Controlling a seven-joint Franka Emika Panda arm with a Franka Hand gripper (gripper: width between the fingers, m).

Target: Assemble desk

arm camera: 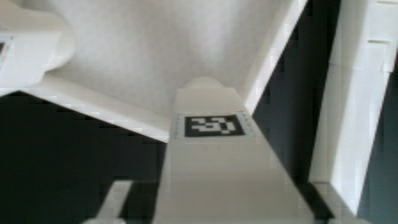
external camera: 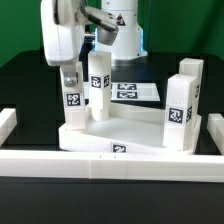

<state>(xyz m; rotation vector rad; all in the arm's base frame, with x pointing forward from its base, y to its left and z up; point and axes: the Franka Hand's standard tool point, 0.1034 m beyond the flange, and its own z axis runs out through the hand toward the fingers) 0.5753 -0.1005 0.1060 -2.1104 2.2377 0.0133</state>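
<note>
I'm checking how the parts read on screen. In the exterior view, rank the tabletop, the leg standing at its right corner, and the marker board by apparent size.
1. tabletop, widest by far.
2. leg at the exterior view's right.
3. marker board, partly hidden and farther back, so its rank against the leg is unsure.

A black desk (external camera: 25,80) fills the scene, its matte top catching little light. Behind it hangs a green backdrop (external camera: 20,25), evenly lit and plain. A long white border rail (external camera: 60,163) runs along the near edge and turns up at both sides. The marker board (external camera: 135,92) lies flat farther back.
</note>
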